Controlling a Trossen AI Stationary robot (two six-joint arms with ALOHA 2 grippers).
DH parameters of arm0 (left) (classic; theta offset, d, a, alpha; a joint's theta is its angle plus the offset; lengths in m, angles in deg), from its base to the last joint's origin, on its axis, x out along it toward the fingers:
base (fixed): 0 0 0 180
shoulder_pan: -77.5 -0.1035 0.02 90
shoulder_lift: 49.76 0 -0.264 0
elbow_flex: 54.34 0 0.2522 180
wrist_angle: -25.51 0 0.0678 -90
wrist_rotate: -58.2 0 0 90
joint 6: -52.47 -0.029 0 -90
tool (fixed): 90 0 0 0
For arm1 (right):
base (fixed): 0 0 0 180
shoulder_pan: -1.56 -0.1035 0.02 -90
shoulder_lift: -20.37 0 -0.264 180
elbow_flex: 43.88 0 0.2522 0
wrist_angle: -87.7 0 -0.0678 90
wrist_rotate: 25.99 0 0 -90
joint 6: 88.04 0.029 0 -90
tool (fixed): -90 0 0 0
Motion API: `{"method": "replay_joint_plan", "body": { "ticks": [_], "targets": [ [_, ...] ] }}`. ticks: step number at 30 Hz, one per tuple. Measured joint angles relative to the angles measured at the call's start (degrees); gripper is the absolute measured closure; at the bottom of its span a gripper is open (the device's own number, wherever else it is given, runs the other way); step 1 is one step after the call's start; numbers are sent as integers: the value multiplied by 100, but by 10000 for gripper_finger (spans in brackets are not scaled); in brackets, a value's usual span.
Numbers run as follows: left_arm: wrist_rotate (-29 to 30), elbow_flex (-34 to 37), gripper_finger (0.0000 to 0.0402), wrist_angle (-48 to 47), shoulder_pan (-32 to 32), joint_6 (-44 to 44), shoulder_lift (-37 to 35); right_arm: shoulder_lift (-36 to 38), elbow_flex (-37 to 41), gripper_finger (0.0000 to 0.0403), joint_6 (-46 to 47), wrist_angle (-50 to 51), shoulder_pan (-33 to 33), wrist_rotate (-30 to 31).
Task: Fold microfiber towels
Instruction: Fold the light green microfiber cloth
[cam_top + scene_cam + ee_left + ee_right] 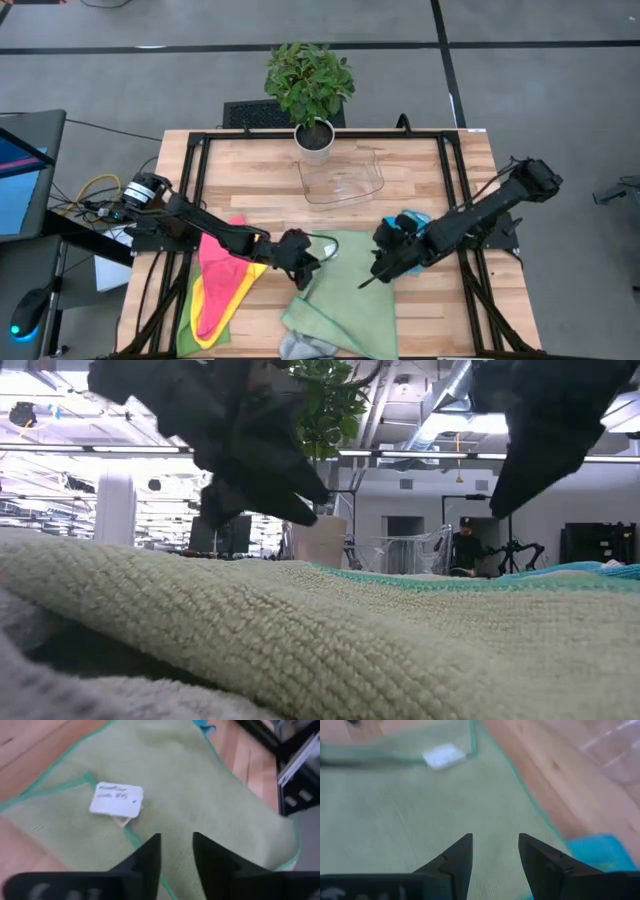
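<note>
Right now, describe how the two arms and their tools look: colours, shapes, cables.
Both arms are dark, nearly black, built of slim jointed segments. The left arm has at its elbow a round silver-and-black motor housing, with yellow and dark cables beyond the table edge. The right arm is the same dark build. Each tool has two flat, black, wedge-shaped fingers: left tool, right tool. No markings are readable.

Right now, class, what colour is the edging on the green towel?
Teal, along the green towel's edging; clearest in the left wrist view.
</note>
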Motion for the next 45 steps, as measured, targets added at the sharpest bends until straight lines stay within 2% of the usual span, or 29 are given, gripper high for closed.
{"method": "replay_joint_plan", "body": {
  "ticks": [4,7,10,16,20,32,40,45],
  "targets": [
    [-118,-644,242,-909,-5,-663,428,-265,0,228,197,-12,-80,1],
    [78,-1241,217,-1908,17,-880,859,-282,0,233,278,-39,-122,-15],
    [337,-1716,208,-2623,17,-802,1317,-253,-2,238,283,-38,-118,-17],
    [165,-2262,212,-2580,15,-1042,1935,-233,-7,244,287,-44,-157,-13],
    [160,-2384,232,-2920,-6,-706,2002,-282,-6,247,289,-123,-229,-19],
    [-97,-2340,336,-3329,-62,-551,1742,-282,40,282,443,-169,-293,146],
    [-407,-2338,391,-3369,-83,-567,1744,-282,883,320,909,-1177,-293,25],
    [-737,-2338,397,-3397,-166,-538,1639,-282,1286,356,1132,-1484,-278,-220]
  ]
}}
